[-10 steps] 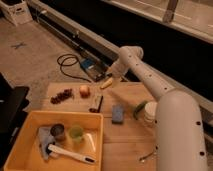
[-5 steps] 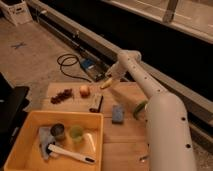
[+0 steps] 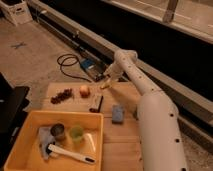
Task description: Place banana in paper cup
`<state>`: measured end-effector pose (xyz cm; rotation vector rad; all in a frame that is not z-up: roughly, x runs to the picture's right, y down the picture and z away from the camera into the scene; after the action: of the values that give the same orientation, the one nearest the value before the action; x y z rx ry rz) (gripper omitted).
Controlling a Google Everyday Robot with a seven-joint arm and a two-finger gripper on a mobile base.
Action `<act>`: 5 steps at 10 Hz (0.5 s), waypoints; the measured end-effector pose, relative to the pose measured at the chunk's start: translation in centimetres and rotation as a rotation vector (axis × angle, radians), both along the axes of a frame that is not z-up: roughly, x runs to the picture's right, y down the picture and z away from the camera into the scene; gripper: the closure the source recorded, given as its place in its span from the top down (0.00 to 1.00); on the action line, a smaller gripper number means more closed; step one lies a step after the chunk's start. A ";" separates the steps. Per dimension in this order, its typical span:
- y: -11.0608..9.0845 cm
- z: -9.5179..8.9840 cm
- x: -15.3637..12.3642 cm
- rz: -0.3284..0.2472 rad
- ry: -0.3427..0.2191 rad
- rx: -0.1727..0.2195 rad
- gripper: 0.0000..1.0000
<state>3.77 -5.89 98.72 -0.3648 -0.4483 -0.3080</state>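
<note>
Gripper [image 3: 106,83] at table's [image 3: 120,145] far edge, tip blurred into a small yellow smear, likely the banana [image 3: 103,87]; contact or a gap between them can't be told. Arm [image 3: 152,120] hides the table's right side and runs off the bottom edge. Yellow bin [image 3: 60,114] cropped at the bottom. Dark cluster [image 3: 61,95] and dark flat item [image 3: 96,103] too blurred to identify. Black object [image 3: 10,107] cut by left edge, white box [image 3: 17,11] by the top.

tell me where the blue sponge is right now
In the camera view, the blue rectangular sponge lies on the wooden table, between a dark elongated object and the robot's white arm; the gripper is over the table's far edge.
</note>
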 end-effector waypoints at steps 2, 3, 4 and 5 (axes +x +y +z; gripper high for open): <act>-0.4 0.7 0.5 -0.005 0.001 -0.002 0.65; -0.4 1.1 0.5 -0.009 -0.002 -0.006 0.65; -0.4 1.5 0.2 -0.015 -0.010 -0.011 0.65; -0.2 1.9 0.3 -0.018 -0.016 -0.019 0.65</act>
<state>4.04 -6.05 100.64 -0.3851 -0.4637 -0.3245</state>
